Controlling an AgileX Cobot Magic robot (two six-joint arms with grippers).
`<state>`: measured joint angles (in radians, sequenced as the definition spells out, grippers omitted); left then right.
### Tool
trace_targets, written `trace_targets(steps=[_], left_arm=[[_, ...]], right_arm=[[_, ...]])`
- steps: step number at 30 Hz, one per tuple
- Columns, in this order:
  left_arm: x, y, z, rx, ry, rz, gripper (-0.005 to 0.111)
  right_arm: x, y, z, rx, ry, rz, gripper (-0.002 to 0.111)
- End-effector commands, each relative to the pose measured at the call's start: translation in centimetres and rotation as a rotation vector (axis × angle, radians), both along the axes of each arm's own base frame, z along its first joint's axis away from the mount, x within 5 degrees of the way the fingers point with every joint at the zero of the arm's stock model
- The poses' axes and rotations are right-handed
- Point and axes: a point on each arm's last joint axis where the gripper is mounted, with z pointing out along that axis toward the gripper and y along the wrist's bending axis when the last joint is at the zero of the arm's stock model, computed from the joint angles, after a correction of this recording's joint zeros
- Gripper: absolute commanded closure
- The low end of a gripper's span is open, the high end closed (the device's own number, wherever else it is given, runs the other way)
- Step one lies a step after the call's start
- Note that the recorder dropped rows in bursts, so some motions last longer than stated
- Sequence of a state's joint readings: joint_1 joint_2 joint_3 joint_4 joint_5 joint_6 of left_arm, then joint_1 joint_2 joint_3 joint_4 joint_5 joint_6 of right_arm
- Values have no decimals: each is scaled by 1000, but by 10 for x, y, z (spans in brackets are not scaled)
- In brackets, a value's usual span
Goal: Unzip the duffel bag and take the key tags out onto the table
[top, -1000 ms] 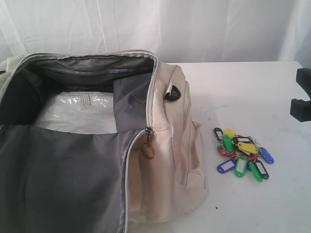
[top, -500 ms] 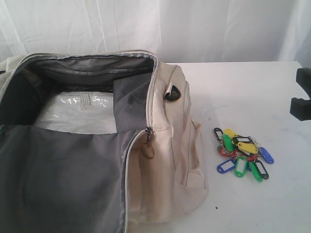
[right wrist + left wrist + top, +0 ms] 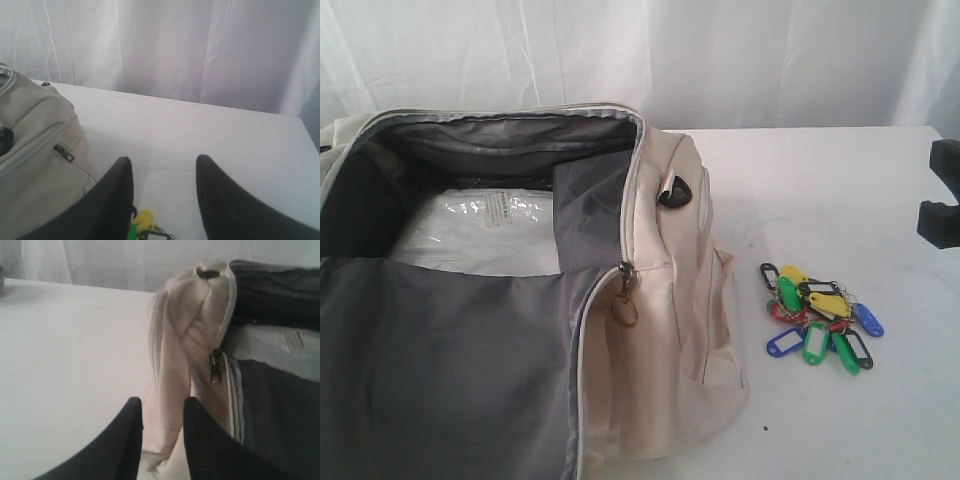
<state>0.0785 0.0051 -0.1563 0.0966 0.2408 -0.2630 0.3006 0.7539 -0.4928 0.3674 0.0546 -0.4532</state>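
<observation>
The cream duffel bag (image 3: 670, 330) lies unzipped on the left of the white table (image 3: 820, 170), its grey lining folded back. The key tags (image 3: 818, 318), a bunch in green, yellow, blue, red and black, lie on the table to the right of the bag. My right gripper (image 3: 932, 192) hangs open at the far right edge, above and behind the tags; its wrist view shows the tags (image 3: 142, 222) just below its empty fingers (image 3: 163, 160). In its own wrist view my left gripper (image 3: 162, 402) is open beside the bag's end (image 3: 185, 325), holding nothing.
A white plastic-wrapped packet (image 3: 485, 230) lies inside the bag. A metal zipper pull (image 3: 625, 295) hangs at the opening's corner. A white curtain (image 3: 720, 60) runs behind the table. Bare tabletop stretches right of the bag around the tags.
</observation>
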Motion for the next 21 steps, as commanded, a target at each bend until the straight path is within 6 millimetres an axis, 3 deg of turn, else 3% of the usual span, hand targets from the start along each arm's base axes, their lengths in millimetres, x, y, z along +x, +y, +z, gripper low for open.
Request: trace_targets(steps=[1, 8, 21], left_arm=[[7, -2, -30, -35, 5, -16, 72], [6, -3, -48, 75, 115, -59, 72], [5, -3, -49, 147, 135, -85, 72]], right_arm=[[-1, -1, 0, 14, -1, -9, 69], [-1, -1, 0, 14, -1, -9, 69], [-1, -1, 0, 14, -1, -9, 69]])
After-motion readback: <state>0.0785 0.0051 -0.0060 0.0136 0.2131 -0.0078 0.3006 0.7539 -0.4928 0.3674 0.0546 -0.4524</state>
